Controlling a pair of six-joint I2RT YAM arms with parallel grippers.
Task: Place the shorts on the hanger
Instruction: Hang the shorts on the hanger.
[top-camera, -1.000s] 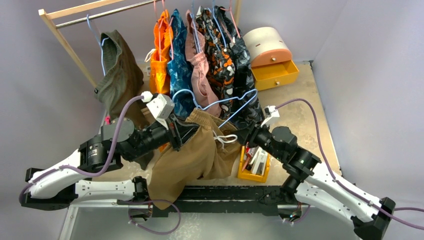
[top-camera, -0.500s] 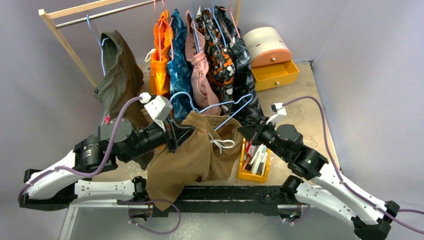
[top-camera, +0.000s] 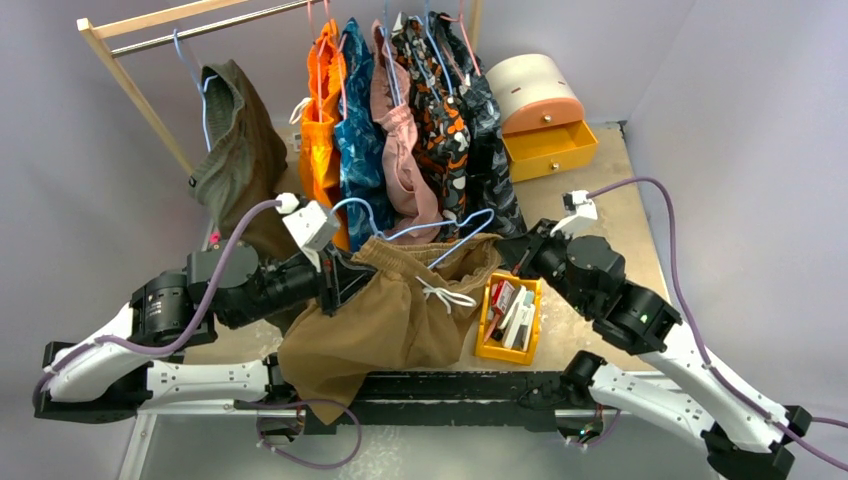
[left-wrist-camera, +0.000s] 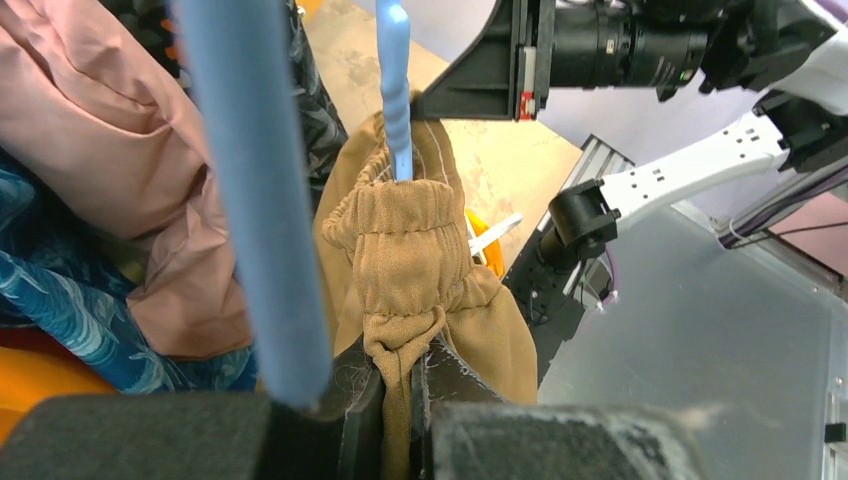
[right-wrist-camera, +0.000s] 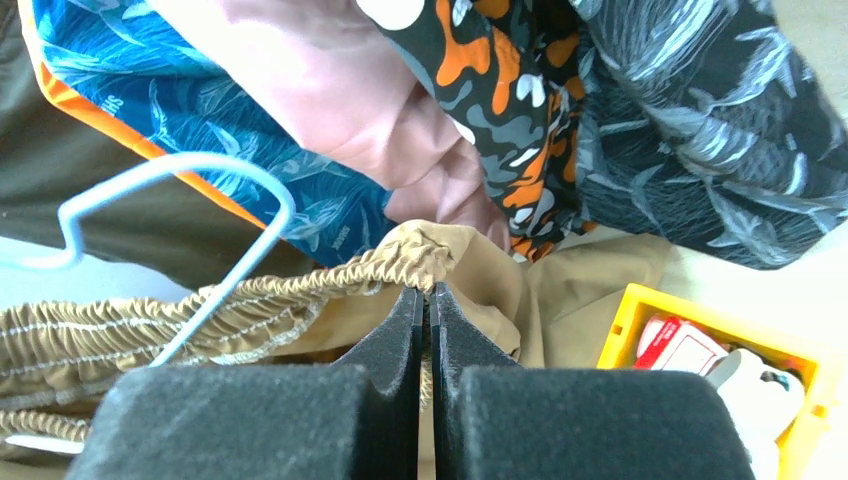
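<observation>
Top external: your shorts (top-camera: 395, 315) hang stretched at frame centre.
Your left end effector (top-camera: 345, 272) and right end effector (top-camera: 503, 250) each clamp the waistband; hanger (left-wrist-camera: 255, 200) rests against it.

You get no readable text here. The blue patterned shorts (right-wrist-camera: 100, 60) carry a small white print, too blurred to read. The packs (right-wrist-camera: 680, 345) in the yellow bin (right-wrist-camera: 630, 330), toward the table's near edge, show no legible label.
</observation>
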